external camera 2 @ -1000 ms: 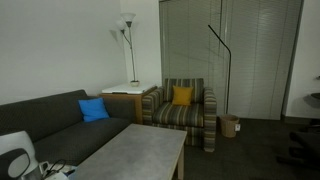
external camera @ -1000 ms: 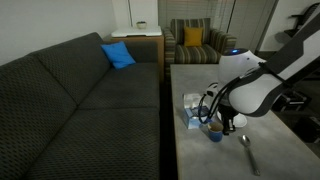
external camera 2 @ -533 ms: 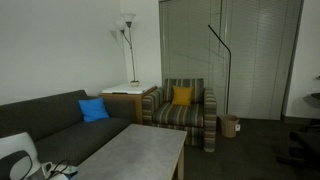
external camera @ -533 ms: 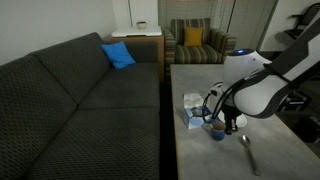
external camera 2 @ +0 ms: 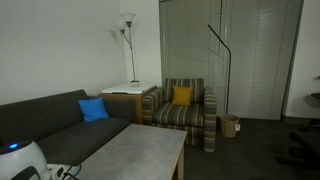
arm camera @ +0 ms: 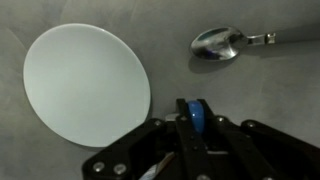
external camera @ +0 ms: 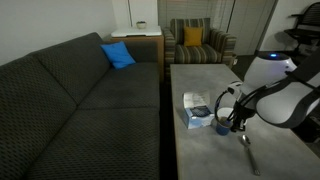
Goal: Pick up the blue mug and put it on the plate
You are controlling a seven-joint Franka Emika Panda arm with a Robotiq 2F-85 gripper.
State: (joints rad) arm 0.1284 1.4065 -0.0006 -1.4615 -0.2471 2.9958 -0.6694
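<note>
In the wrist view my gripper (arm camera: 192, 103) is shut on the handle of the blue mug (arm camera: 194, 118), of which only a narrow blue strip shows between the fingers. The round white plate (arm camera: 85, 85) lies on the grey table to the left of the mug, apart from it. In an exterior view the gripper (external camera: 229, 121) holds the mug (external camera: 221, 127) just above the table, to the right of a white-and-blue box. I can make out only part of the plate in one exterior view, behind the mug.
A metal spoon (arm camera: 220, 42) lies on the table beyond the gripper, also seen in an exterior view (external camera: 248, 150). The white-and-blue box (external camera: 196, 109) sits next to the mug. A dark sofa (external camera: 80, 100) runs along the table's (external camera 2: 135, 150) side.
The arm has moved right with the blue mug in its gripper, away from the box. In the exterior view from the table's end the robot's white body shows lower in the picture.
</note>
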